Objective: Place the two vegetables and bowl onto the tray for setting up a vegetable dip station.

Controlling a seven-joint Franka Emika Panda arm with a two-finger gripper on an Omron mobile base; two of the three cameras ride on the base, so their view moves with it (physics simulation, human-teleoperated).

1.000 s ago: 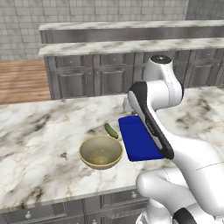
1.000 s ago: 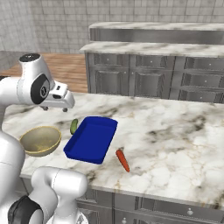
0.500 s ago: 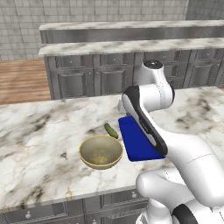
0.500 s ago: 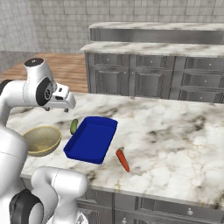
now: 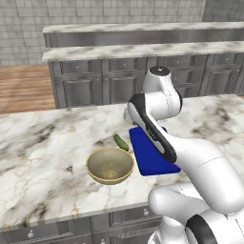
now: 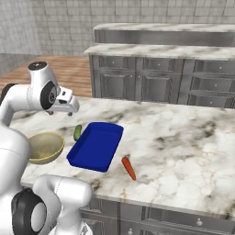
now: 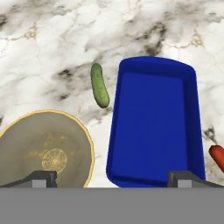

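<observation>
Fingers [image 7: 112, 177] are standing wide and empty, hovering above the worktop [image 7: 43, 35]. Below them the bowl [image 7: 43, 153] is sitting beside the tray [image 7: 153, 127], the carrot [image 7: 217, 156] opposite. Beyond, the cucumber [image 7: 99, 85] is lying close to the tray's rim: descending fingers risk striking that rim. The arm is reaching forward, wrist pitched downward.

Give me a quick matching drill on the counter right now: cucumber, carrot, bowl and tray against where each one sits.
Things:
1. cucumber
2. carrot
3. bowl
4. tray

Places:
A. between the bowl and the carrot, nothing on it
B. alone on the marble at the tray's right side
C. beside the tray's left far corner
D. left of the tray, near the counter's front

Pairs: 1-C, 2-B, 3-D, 4-A
</observation>
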